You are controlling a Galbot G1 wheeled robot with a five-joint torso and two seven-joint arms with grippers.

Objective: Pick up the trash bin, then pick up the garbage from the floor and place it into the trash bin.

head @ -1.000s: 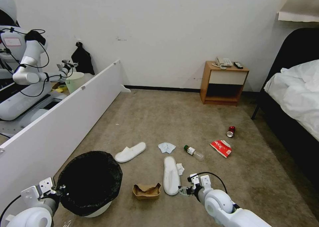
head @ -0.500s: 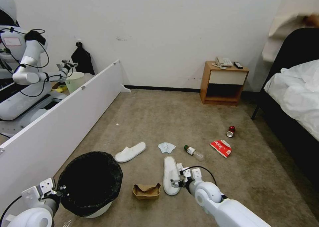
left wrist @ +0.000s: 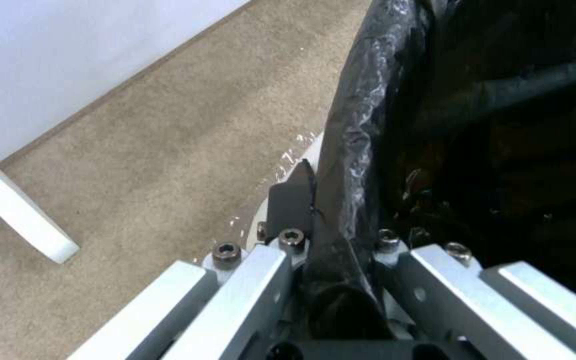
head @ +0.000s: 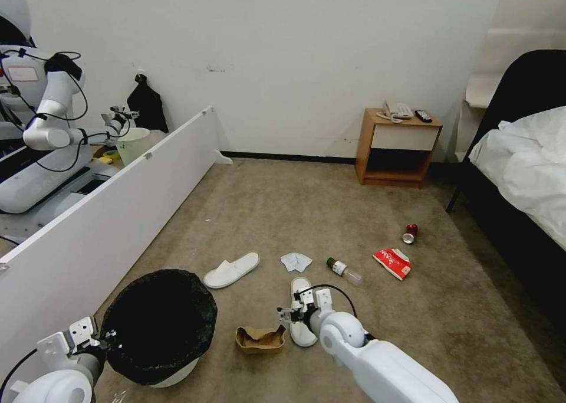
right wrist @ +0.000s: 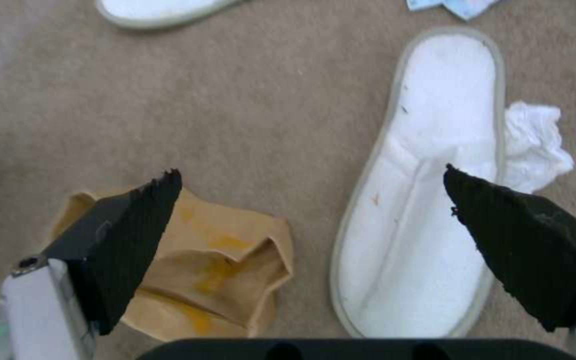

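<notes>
1. The trash bin (head: 159,323) is low on the robot's left side, near the long white board (head: 112,214). It is white, with a black bag folded over its rim.
2. The left gripper (head: 97,341) pinches the rim of the trash bin. In the left wrist view its fingers (left wrist: 295,200) are closed tight on the black bag and the rim, one outside and one inside.
3. The right gripper (head: 289,315) is above the carpet (head: 295,214), between the brown cardboard scrap (head: 260,339) and the near white slipper (head: 300,317).
4. The right gripper's two black fingers (right wrist: 135,235) are spread wide apart and hold nothing. In the right wrist view one finger is over the cardboard scrap (right wrist: 201,270) and the other is over the edge of the slipper (right wrist: 421,200).
5. A crumpled white tissue (right wrist: 535,145) touches the side of that slipper.
6. The far white slipper (head: 231,269) lies on the carpet near the trash bin.
7. A pale blue tissue (head: 295,261) lies just past the near slipper.
8. A small clear bottle (head: 344,271) with a green cap lies beside the blue tissue.
9. A red snack packet (head: 392,262) lies farther to the right, and a red can (head: 409,233) lies near it.
</notes>
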